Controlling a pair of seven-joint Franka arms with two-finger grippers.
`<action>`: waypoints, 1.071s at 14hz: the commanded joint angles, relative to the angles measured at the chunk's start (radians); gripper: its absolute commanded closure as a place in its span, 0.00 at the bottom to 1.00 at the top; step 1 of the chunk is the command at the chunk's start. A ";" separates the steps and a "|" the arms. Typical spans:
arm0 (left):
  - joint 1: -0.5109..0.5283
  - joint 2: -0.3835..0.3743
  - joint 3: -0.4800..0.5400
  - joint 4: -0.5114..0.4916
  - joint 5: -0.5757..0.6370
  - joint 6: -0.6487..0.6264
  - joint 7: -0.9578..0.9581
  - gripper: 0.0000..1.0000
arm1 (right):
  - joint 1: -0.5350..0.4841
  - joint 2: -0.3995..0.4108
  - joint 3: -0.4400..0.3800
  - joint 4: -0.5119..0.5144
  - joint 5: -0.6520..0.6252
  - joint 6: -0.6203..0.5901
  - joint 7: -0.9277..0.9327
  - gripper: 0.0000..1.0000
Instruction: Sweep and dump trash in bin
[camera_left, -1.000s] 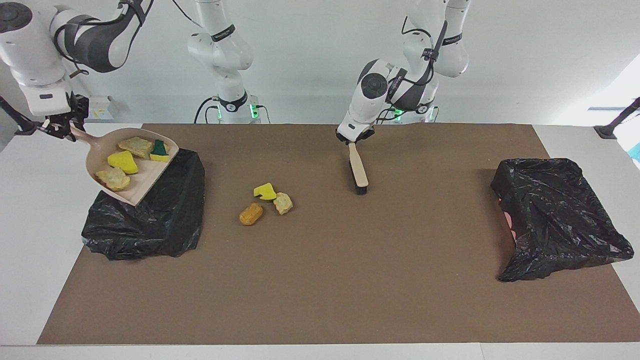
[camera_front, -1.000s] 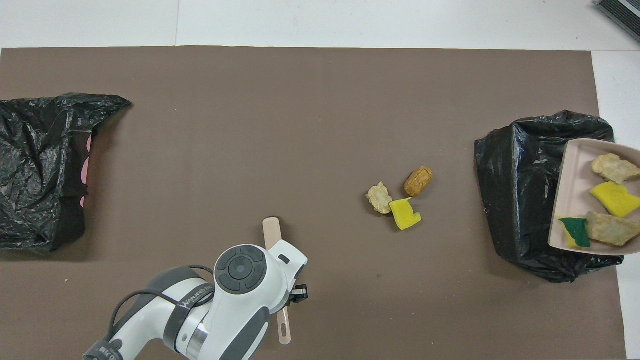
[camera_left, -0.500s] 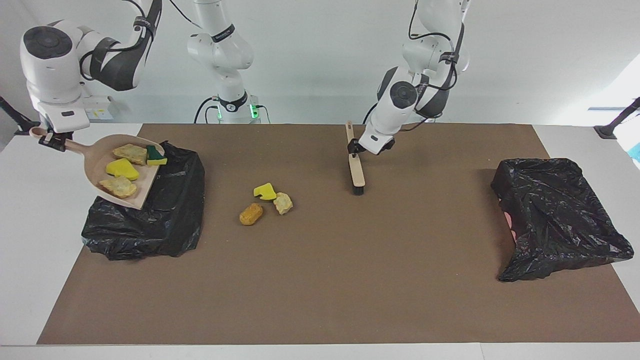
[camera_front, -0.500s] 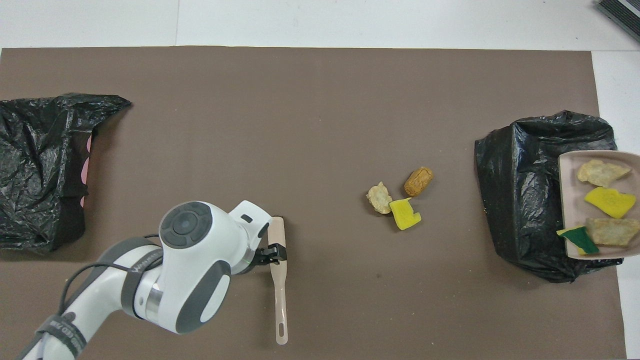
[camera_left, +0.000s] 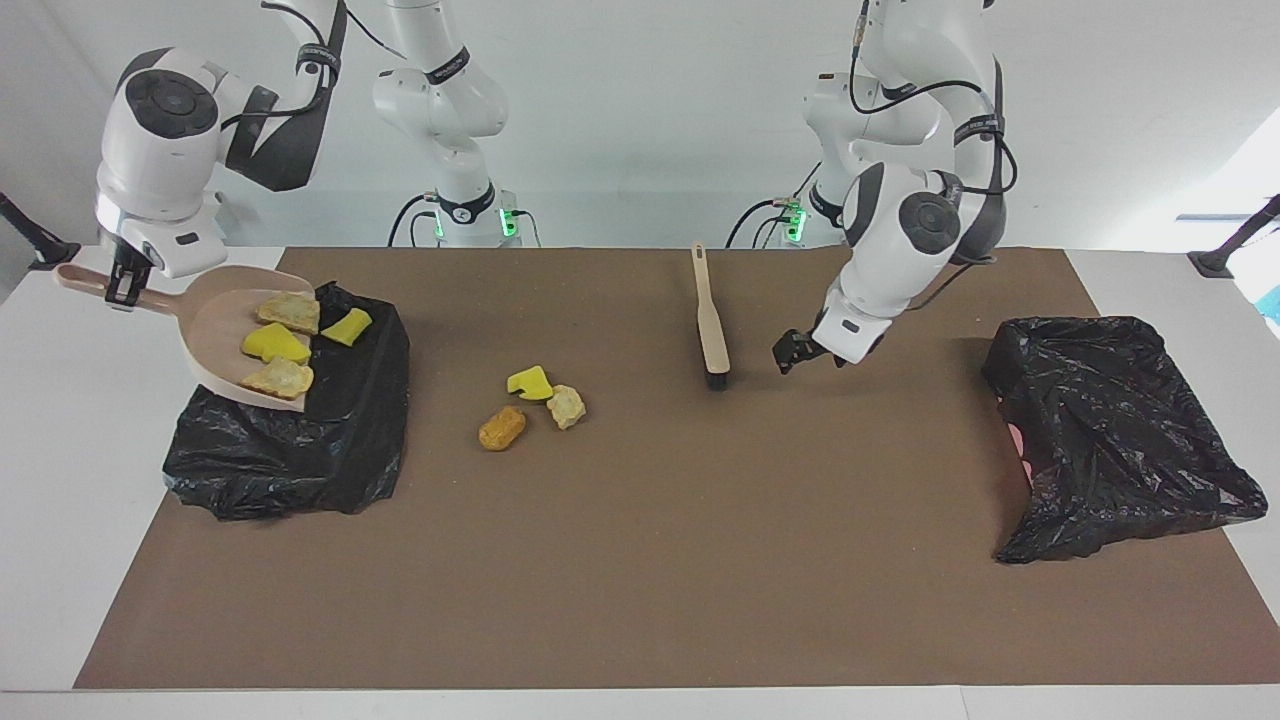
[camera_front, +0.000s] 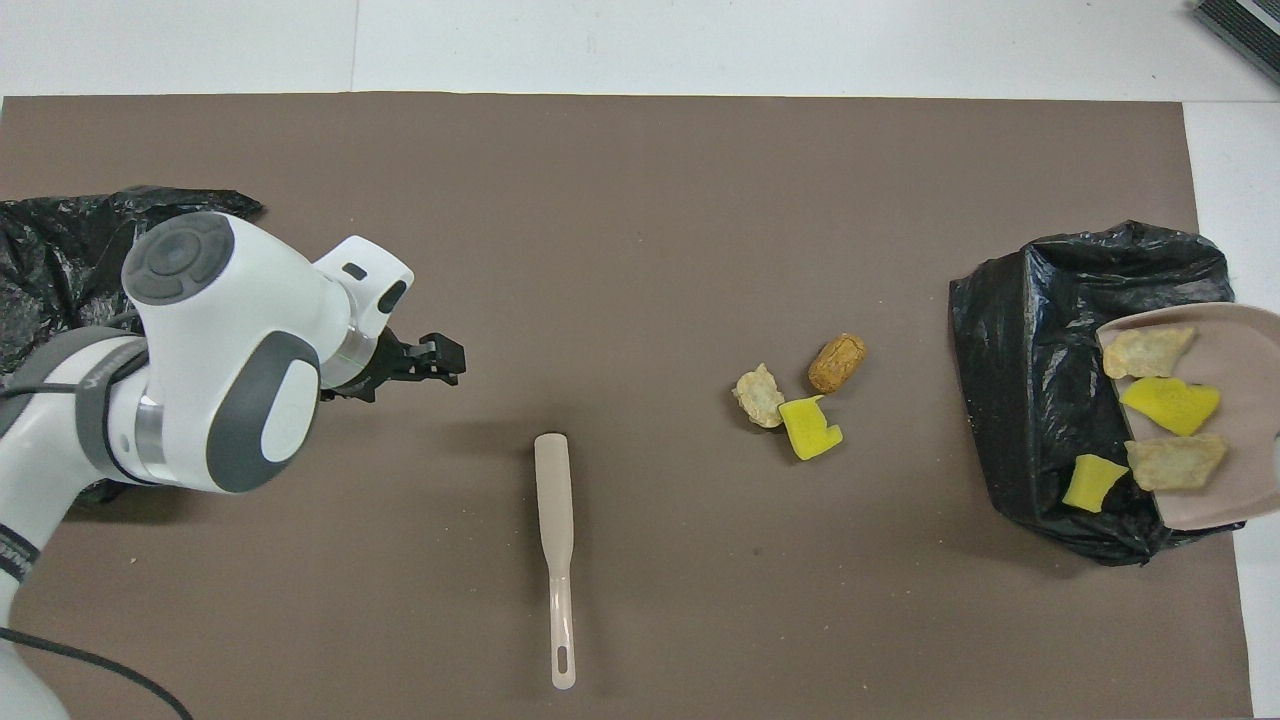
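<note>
Light, mixed trash: 3 chunks (camera_left: 531, 400) lie mid-table, 3 ride the dustpan (camera_left: 230, 322) pinched at its handle by the right hand (camera_left: 118, 290) over a bag (camera_left: 290, 440), 1 on it; the left hand (camera_left: 797, 350) hangs spread beside the brush (camera_left: 711, 320), best scooped, not gripped.

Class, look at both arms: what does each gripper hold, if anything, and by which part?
The right gripper holds the dustpan by its handle, tilted over a black bin bag. The left gripper holds nothing; the brush lies on the table.
</note>
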 joint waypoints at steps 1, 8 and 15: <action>0.072 0.023 -0.010 0.112 0.039 -0.054 0.074 0.00 | 0.023 -0.006 -0.002 -0.007 -0.062 0.021 -0.028 1.00; 0.241 -0.014 -0.009 0.248 0.064 -0.263 0.344 0.00 | 0.041 -0.022 0.000 -0.002 -0.142 -0.048 -0.049 1.00; 0.232 -0.081 -0.015 0.312 0.161 -0.401 0.347 0.00 | 0.038 -0.011 0.000 0.036 -0.123 -0.056 -0.199 1.00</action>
